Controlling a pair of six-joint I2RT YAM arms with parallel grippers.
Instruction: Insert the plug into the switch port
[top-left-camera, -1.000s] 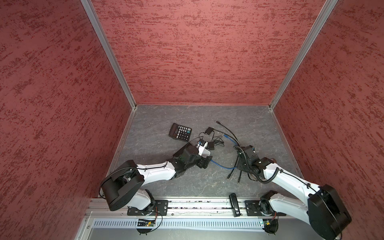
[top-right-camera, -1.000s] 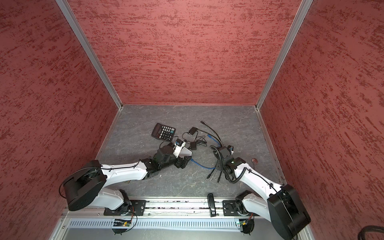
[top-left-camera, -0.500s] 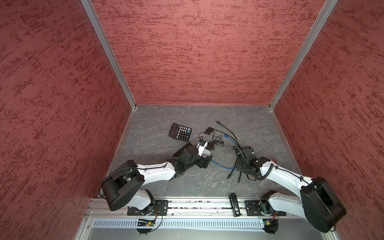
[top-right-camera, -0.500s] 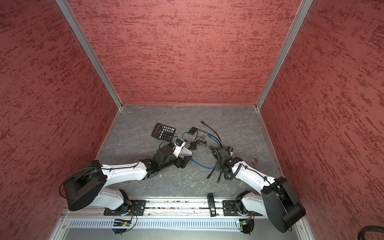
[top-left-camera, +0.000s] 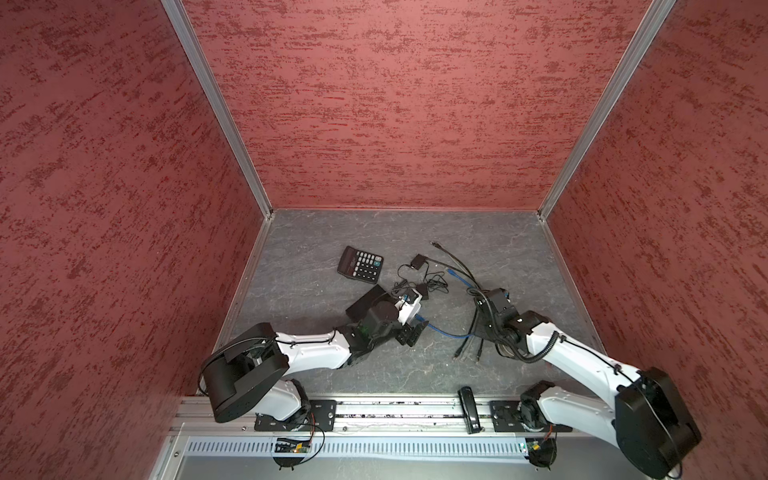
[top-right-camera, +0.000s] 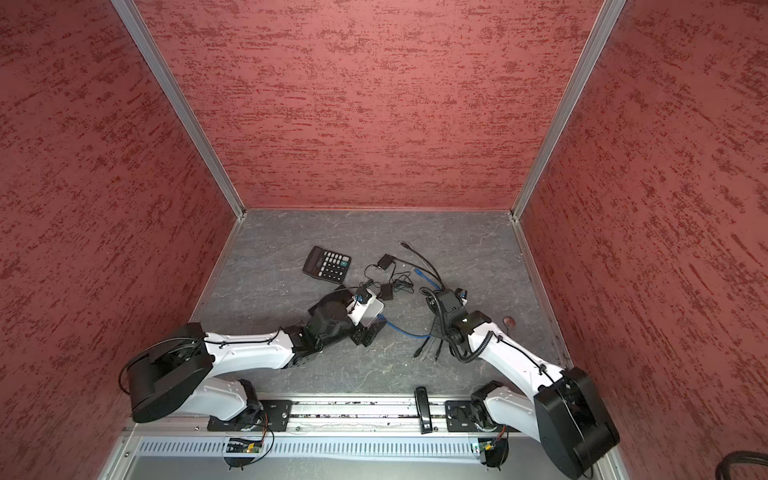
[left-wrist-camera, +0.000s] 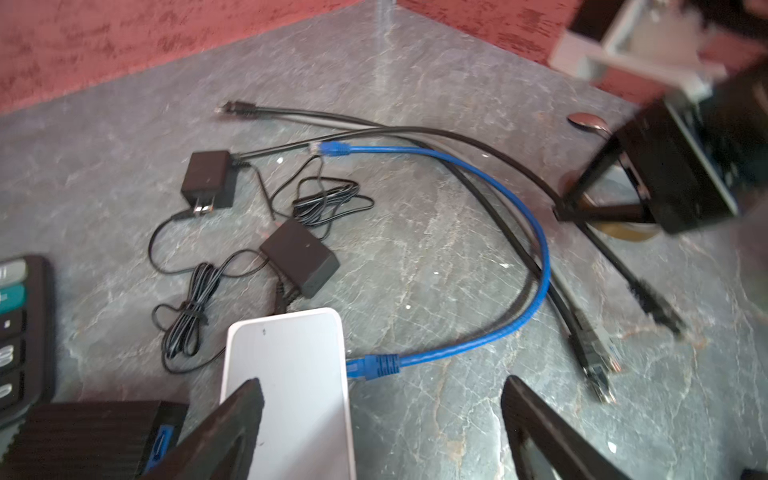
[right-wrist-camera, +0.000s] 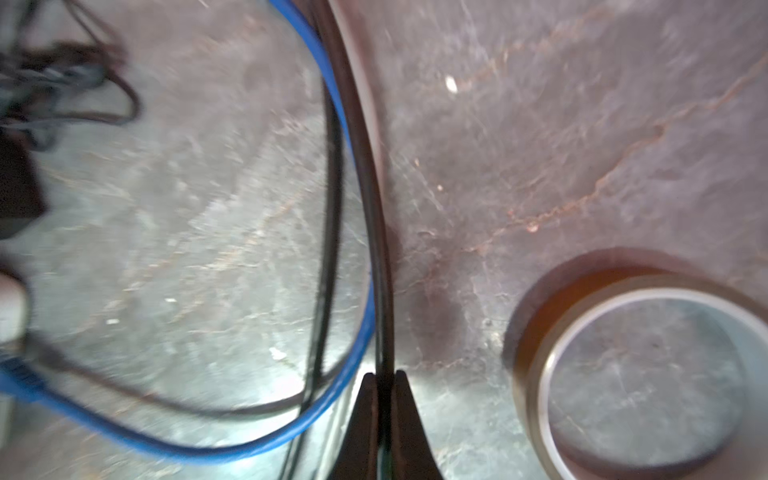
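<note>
Right wrist view: my right gripper (right-wrist-camera: 384, 380) is pinched shut on the thin black cable (right-wrist-camera: 365, 166), which runs straight ahead; its plug probably lies behind. The flat white plastic switch (left-wrist-camera: 291, 374) sits leftward, beside my left gripper (left-wrist-camera: 380, 386), whose fingers stand spread.

Both top views looked down from high over the front rail (top-left-camera: 395, 411), near-identical, whole floor (top-left-camera: 324, 232) in frame. Left wrist cam sat low, facing the back corner (left-wrist-camera: 380, 12). Right wrist cam was v. close, facing down; both wrist cams shared blue cable (left-wrist-camera: 546, 266) & black cable (right-wrist-camera: 365, 166).
</note>
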